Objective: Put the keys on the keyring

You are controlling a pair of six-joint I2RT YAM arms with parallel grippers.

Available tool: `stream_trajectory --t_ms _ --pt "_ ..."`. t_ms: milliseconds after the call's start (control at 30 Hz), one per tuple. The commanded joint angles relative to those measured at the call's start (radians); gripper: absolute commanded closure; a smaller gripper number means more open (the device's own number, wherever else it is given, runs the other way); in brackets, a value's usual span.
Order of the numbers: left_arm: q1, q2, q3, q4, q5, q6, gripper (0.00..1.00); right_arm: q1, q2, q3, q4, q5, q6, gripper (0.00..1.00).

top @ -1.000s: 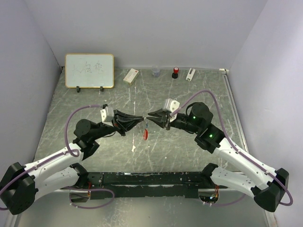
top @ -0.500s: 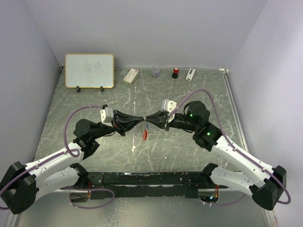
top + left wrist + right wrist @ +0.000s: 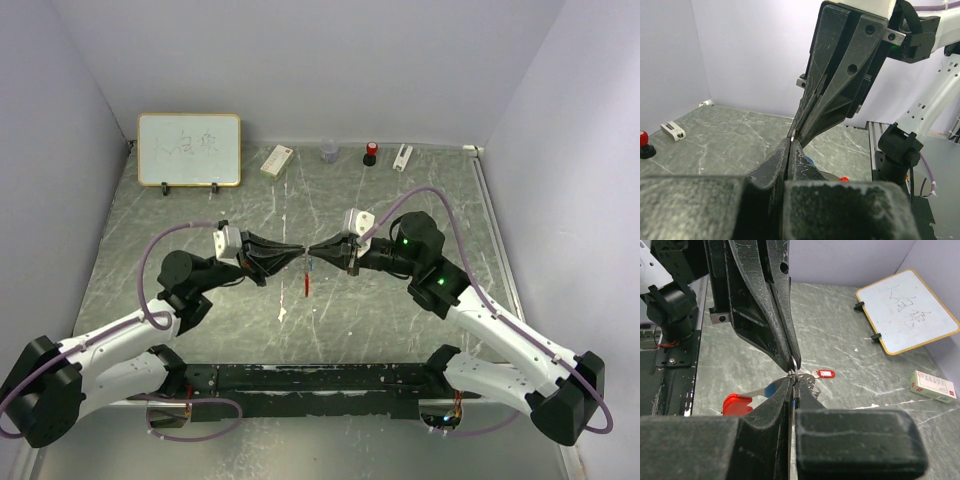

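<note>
We see the right claw has slid toward the left claw and pinched its fingers together. A second ago they stood parted, with a gap before the left claw's tip; now the two tips touch at the keyring. The right arm's elbow has come in behind its claw. The red piece dangling just beside the tips, toward the arms' bases, has turned from a broad oval to a thin sliver.
</note>
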Motion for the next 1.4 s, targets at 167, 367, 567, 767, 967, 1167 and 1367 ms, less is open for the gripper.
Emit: stream_trajectory --t_ms 167,367,567,767,967,1167,1367 --pt "0.005 0.022 0.047 -0.030 -0.004 -0.002 0.85 -0.009 0.002 0.034 -0.027 -0.013 -0.010 1.00" --pt "0.006 0.019 0.071 -0.106 0.003 0.026 0.71 -0.013 0.013 0.058 -0.073 -0.007 -0.026 1.00" --pt "0.005 0.023 0.102 -0.197 0.022 0.056 0.70 -0.017 0.026 0.093 -0.138 0.007 -0.048 1.00" --pt "0.005 0.031 0.135 -0.283 0.046 0.081 0.71 -0.020 0.041 0.133 -0.209 0.023 -0.068 1.00" --pt "0.005 0.041 0.168 -0.357 0.077 0.107 0.74 -0.020 0.061 0.163 -0.255 0.030 -0.078 1.00" --pt "0.006 0.042 0.206 -0.444 0.091 0.137 0.73 -0.021 0.084 0.196 -0.306 0.045 -0.080 1.00" --pt "0.005 0.062 0.259 -0.571 0.100 0.179 0.74 -0.021 0.106 0.232 -0.357 0.057 -0.080 1.00"
